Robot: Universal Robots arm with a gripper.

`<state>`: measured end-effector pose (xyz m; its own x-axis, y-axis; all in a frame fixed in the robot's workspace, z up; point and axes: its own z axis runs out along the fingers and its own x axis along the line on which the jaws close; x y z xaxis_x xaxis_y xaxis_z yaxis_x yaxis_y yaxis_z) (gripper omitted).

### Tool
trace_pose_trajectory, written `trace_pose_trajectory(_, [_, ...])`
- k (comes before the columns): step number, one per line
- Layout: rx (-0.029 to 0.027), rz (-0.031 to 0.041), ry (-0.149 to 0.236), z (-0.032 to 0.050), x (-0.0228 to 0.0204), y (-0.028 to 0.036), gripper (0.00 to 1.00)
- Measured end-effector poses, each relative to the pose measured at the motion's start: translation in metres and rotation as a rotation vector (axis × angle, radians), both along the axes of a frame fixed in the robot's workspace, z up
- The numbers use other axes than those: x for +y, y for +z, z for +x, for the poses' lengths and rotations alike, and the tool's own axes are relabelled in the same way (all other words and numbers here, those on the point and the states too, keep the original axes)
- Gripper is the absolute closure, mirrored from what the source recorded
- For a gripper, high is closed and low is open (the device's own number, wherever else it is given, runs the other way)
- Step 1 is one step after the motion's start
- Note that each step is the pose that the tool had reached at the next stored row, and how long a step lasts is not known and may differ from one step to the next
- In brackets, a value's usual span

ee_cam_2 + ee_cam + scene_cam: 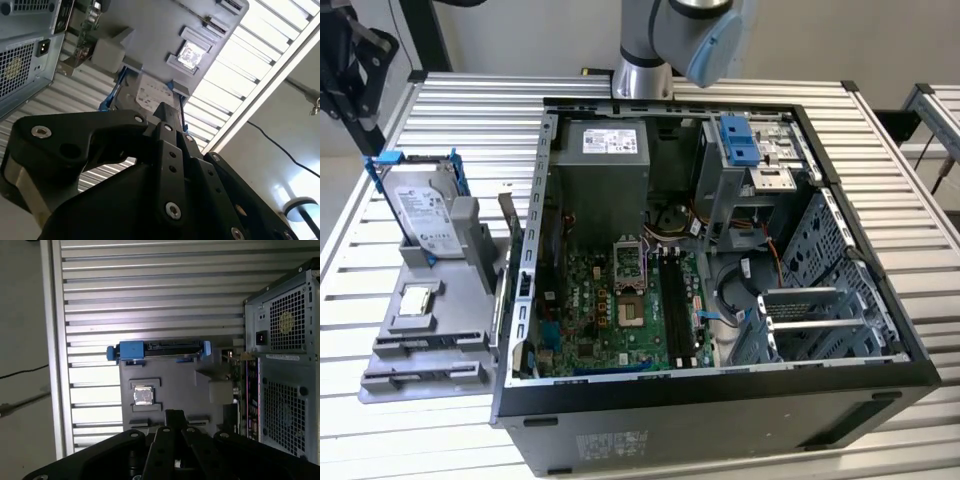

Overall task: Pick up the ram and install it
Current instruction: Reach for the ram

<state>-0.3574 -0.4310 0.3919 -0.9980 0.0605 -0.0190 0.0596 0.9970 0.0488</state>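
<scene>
2 long slots (430,345) cross the gray tray (395,320) at the end away from the hard drive (425,215); my gripper (173,416) hangs over that tray. Its grip and the ram's place I cannot tell.

Slatted metal worktop (460,120) carries open computer case (720,425). Grey holder tray (430,335) just beside case, on the exterior view's left.
</scene>
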Motion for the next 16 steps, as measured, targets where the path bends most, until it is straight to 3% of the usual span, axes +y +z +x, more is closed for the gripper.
trace_pose_trajectory(6, [-0.0001, 0.0001, 0.003, 0.0000, -0.0200, -0.0003, 1.00])
trace_pose_trajectory(16, [-0.0001, 0.0001, 0.005, -0.0003, -0.0595, -0.0011, 1.00])
